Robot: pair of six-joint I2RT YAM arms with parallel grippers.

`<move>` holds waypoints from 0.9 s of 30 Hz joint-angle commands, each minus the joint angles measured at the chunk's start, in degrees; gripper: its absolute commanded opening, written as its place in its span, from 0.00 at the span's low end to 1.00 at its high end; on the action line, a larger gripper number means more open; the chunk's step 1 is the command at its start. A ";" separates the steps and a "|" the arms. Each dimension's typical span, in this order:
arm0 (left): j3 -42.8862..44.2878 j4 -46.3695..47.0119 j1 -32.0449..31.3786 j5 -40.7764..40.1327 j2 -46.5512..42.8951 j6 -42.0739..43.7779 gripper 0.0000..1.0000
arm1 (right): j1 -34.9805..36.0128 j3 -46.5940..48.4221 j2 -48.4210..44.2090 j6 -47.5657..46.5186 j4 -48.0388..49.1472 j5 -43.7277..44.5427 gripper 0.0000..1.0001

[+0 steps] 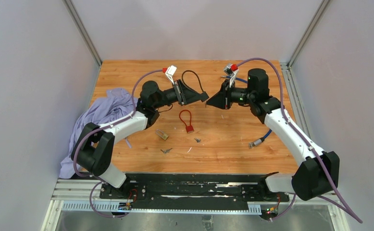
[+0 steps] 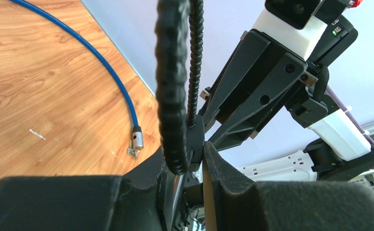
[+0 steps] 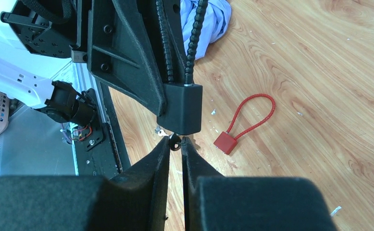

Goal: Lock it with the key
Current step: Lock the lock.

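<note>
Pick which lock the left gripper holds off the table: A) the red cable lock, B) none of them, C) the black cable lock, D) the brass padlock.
C: the left gripper is shut on the black cable lock, the right gripper pinches the key at its base, and the red cable lock lies on the table.

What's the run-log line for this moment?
left gripper: holds black cable lock | right gripper: pinches key at lock body's end | stage: locking not confirmed

Matt black plastic on lock body (image 3: 180,108), ribbed sheath on cable (image 2: 171,72), smooth grained wood surface (image 1: 233,139), soft lilac cloth (image 1: 105,110).
</note>
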 commanded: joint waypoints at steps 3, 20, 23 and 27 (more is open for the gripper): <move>1.58 2.74 -0.21 -0.05 -0.48 -0.13 0.00 | 1.65 0.26 0.21 -0.95 1.24 1.73 0.20; -0.30 10.30 -0.21 1.09 -0.82 0.54 0.00 | -1.48 -4.59 -0.48 6.32 10.18 -6.82 0.40; -0.52 13.59 -0.37 2.26 -1.03 0.87 0.00 | -3.16 -6.68 0.06 12.36 16.78 -10.37 0.47; -1.16 14.89 -0.63 3.03 -2.09 2.19 0.00 | -4.74 -8.72 1.12 21.72 27.39 -14.77 0.49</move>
